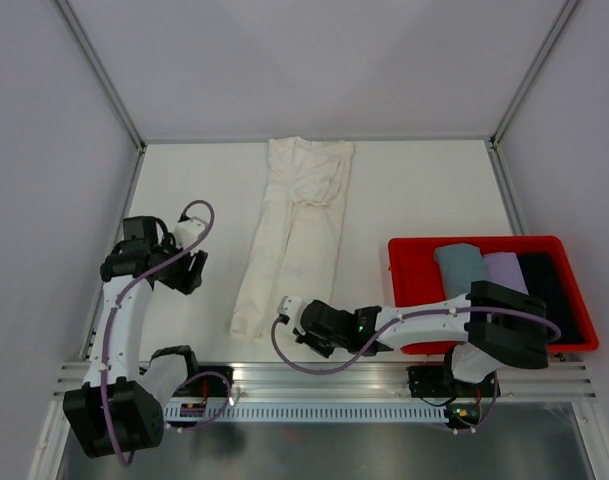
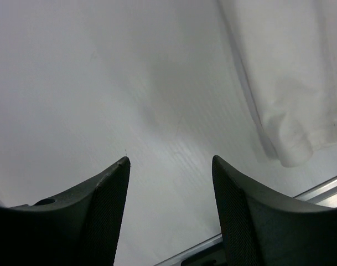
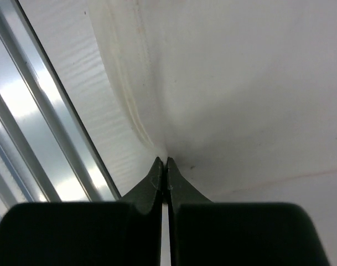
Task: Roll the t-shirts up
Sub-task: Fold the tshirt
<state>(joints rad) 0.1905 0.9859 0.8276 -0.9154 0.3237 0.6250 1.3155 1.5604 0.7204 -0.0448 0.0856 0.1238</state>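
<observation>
A cream-white pair of trousers (image 1: 292,232) lies folded into a long narrow strip down the middle of the table. My right gripper (image 1: 287,315) is at the strip's near end. In the right wrist view the gripper (image 3: 164,162) is shut, pinching the trousers' hem edge (image 3: 240,83). My left gripper (image 1: 196,270) hovers left of the trousers, apart from them. In the left wrist view it (image 2: 171,162) is open and empty over bare table, with the trousers' near end (image 2: 290,83) at the upper right.
A red bin (image 1: 404,300) at the right holds rolled teal (image 1: 459,268), lilac (image 1: 504,268) and black (image 1: 546,280) garments. An aluminium rail (image 1: 384,385) runs along the near table edge, close to the right gripper (image 3: 46,138). White walls enclose the table.
</observation>
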